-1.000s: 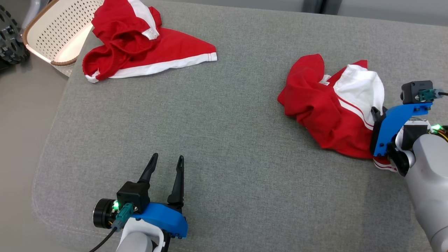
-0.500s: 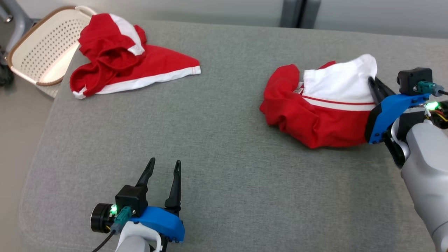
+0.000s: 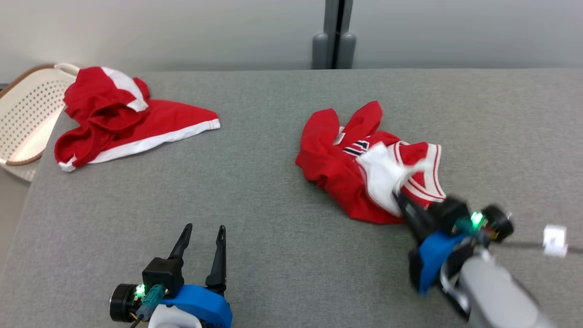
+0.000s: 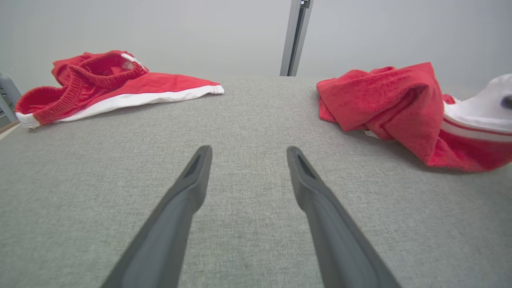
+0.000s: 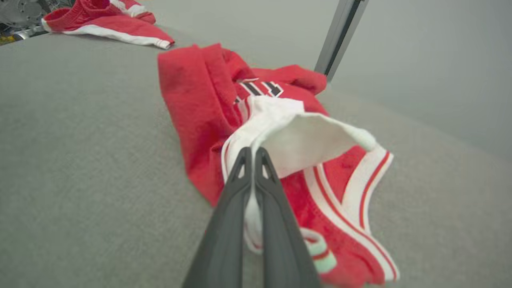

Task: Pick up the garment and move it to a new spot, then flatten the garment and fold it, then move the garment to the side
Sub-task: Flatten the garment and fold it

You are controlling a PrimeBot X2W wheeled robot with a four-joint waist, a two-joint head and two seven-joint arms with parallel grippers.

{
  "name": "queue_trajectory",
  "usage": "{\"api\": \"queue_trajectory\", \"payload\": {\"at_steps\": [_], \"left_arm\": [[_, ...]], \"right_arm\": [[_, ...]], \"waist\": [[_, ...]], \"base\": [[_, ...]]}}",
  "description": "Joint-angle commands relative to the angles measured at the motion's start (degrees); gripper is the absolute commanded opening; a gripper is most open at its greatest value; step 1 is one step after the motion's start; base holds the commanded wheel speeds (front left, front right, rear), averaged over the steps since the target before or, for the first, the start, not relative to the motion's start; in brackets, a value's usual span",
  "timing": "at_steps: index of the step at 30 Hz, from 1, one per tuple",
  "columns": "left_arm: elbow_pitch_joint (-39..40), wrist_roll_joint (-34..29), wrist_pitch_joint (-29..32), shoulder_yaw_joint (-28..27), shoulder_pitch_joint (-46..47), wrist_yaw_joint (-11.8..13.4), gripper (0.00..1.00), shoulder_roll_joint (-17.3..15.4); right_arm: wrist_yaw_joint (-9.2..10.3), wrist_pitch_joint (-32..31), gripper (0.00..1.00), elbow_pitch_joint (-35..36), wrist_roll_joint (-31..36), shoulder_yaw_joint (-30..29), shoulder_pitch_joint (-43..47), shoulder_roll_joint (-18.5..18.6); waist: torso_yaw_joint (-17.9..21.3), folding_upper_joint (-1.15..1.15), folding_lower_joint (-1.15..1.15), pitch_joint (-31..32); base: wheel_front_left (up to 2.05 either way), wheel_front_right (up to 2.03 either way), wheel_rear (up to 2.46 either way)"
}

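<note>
Red cloth with white panels and striped trim: the garment (image 3: 339, 175) lies crumpled on the grey fabric-topped table (image 3: 273, 255), right of centre, with dark lettering showing near its middle. The right gripper (image 3: 400, 199) reaches in from the near right and is blurred in the head view. In the right wrist view its two dark fingers are pressed together on a white fold of the garment (image 5: 192, 100), and a sliver of white cloth is pinched between them at the right gripper (image 5: 250, 154). The rest of the garment rests on the table. The left gripper (image 3: 204, 228) sits low at the near left over bare table with its fingers spread apart and nothing between them. The left wrist view confirms this for the left gripper (image 4: 249, 151), with the garment (image 4: 380, 100) off to its right. A second red garment (image 3: 123, 123) with a white band lies at the far left corner, well apart from the first and partly over the table edge. It sits next to a pale perforated basket (image 3: 27, 114). A grey post (image 3: 334, 41) stands behind the table against a plain wall.
</note>
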State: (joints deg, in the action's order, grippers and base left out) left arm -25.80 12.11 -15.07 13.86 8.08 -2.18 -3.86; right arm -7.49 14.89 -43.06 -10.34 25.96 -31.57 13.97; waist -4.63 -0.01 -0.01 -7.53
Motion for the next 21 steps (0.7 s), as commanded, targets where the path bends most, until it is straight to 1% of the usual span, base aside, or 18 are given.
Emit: {"api": "queue_trajectory", "payload": {"at_steps": [1,4,7,12,15,16,17,19,21], "left_arm": [[0.22,0.05,-0.17,-0.22,-0.51,0.04,1.0,-0.37],[0.41,0.1,-0.16,-0.46,-0.97,0.09,1.0,-0.55],[0.47,0.14,-0.16,-0.58,-1.57,0.17,1.0,-0.6],[0.22,0.24,-0.17,-0.41,-2.1,0.06,1.0,-0.56],[0.05,0.37,-0.16,-0.32,-2.7,0.12,1.0,-0.47],[-0.04,0.35,-0.16,-0.23,-2.91,0.12,1.0,-0.43],[-0.13,0.29,-0.16,-0.12,-3.06,0.1,1.0,-0.39],[-0.3,0.38,-0.17,0.06,-3.16,0.04,1.0,-0.3],[-0.44,0.43,-0.16,0.2,-3.45,-0.02,1.0,-0.26]], "right_arm": [[-0.01,0.27,0.0,2.51,-0.23,0.84,4.54,-0.57],[-0.01,-0.15,0.0,6.79,1.41,2.49,10.81,-0.55],[-0.01,-1.17,0.0,10.04,5.65,3.58,15.89,0.25],[-0.01,-3.0,0.0,13.76,9.95,2.3,22.04,-0.05],[-0.01,-4.91,0.0,14.35,9.78,1.34,25.11,-1.04],[-0.01,-5.46,0.09,14.46,9.58,0.86,25.77,-1.15],[-0.01,-5.73,0.31,14.67,9.18,0.4,26.4,-1.35],[-0.01,-5.88,1.0,15.27,8.45,-1.03,27.79,-1.84],[-0.01,-5.79,1.0,16.21,7.48,-2.49,29.11,-2.09]], "waist": [[1.38,0.01,0.01,1.22],[2.5,0.01,0.01,1.95],[3.43,0.01,0.01,2.68],[4.38,0.01,0.01,3.74],[4.71,0.01,0.01,4.44],[4.76,0.01,0.01,4.68],[4.78,0.01,0.01,4.96],[4.76,0.01,0.01,5.57],[4.67,0.01,0.01,6.12]], "base": [[0.0,0.0,0.0],[0.0,0.0,0.0],[0.0,0.0,0.0],[0.0,0.0,0.0],[0.0,0.0,0.0],[0.0,0.0,0.0],[0.0,0.0,0.0],[0.0,0.0,0.0],[0.0,0.0,0.0]]}}
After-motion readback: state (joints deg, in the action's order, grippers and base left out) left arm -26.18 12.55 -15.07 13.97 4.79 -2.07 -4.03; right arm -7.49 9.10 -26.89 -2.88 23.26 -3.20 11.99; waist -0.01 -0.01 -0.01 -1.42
